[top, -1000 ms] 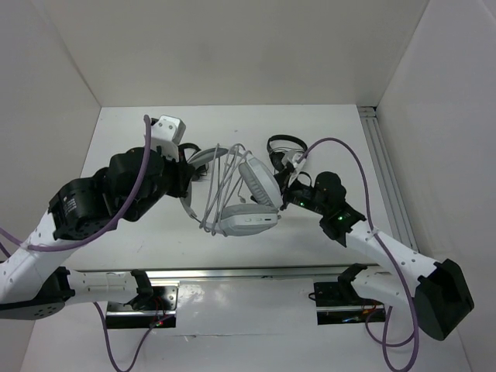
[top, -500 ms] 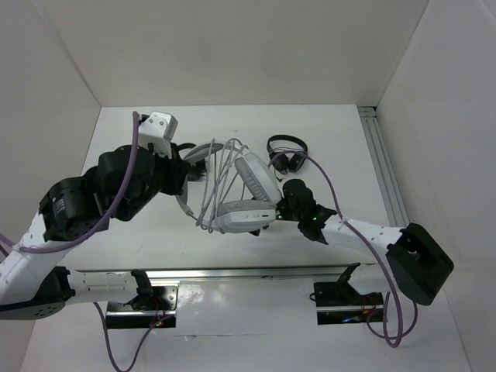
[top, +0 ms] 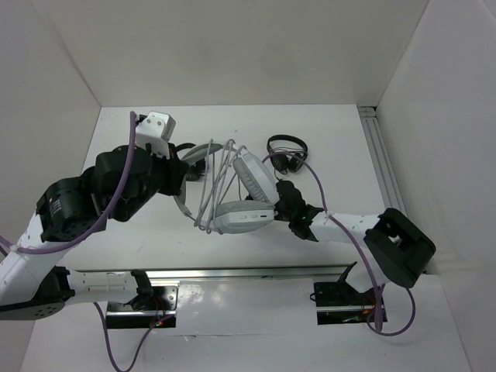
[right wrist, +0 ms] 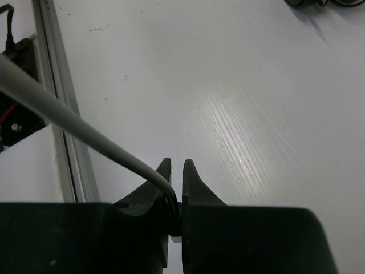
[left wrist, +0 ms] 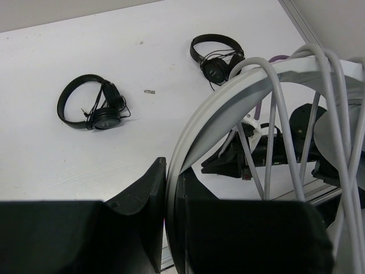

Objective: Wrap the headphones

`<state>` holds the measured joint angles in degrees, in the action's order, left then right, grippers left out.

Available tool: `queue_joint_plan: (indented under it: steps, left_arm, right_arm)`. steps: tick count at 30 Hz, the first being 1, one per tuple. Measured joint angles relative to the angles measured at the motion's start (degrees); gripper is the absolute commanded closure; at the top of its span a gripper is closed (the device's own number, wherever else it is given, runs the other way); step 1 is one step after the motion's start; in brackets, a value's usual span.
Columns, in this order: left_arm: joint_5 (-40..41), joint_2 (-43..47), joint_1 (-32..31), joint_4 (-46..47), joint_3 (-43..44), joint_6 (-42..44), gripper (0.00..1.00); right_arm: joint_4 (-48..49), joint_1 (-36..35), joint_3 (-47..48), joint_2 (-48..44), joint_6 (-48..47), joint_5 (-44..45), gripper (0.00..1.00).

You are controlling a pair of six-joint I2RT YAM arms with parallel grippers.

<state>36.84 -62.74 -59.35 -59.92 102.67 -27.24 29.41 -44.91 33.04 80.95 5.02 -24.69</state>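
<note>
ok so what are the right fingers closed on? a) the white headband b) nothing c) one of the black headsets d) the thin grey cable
d, in the right wrist view the right fingers pinch the thin grey cable, which runs off to the upper left.

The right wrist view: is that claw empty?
No, the right gripper is pinched shut on the thin grey cable.

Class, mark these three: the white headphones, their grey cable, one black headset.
white headphones [top: 246, 218], top view, lower earcup
grey cable [right wrist: 68, 117], right wrist view, strand middle
black headset [left wrist: 105, 118], left wrist view, earcup
</note>
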Motion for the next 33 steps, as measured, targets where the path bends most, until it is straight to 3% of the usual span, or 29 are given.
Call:
queue_joint_plan:
  steps: [3, 10, 13, 20, 26, 30, 33]
  left_arm:
    - [0.44, 0.02, 0.00, -0.61, 0.09, 0.00, 1.00]
    - [3.30, 0.39, 0.00, -0.94, 0.09, -1.40, 1.00]
    - [5.42, 0.59, 0.00, -0.94, 0.09, -2.51, 1.00]
    - [12.48, 0.26, 0.46, -2.89, 0.09, -8.61, 1.00]
    - [12.92, -3.37, 10.84, -2.43, -2.38, -13.97, 1.00]
    - [11.72, -6.82, 17.18, -0.57, -8.15, -15.98, 1.00]
    - [11.85, -10.36, 18.25, -0.44, -11.37, -18.18, 1.00]
  right_arm:
    - [1.53, -0.24, 0.52, 2.91, 0.37, 0.48, 0.80]
    - [3.63, -3.21, 0.74, 3.82, 0.76, 1.60, 0.80]
    - [4.28, -4.52, 0.70, 3.80, 1.16, 2.82, 1.00]
    - [4.24, -10.29, -0.31, -0.02, 1.64, 8.17, 1.00]
    - [3.93, -20.17, -1.99, -7.32, 1.97, 15.43, 1.00]
    - [1.07, -22.03, -1.57, -9.49, 2.01, 15.87, 1.00]
    - [-4.79, -23.61, 0.52, -9.53, 1.97, 15.39, 0.98]
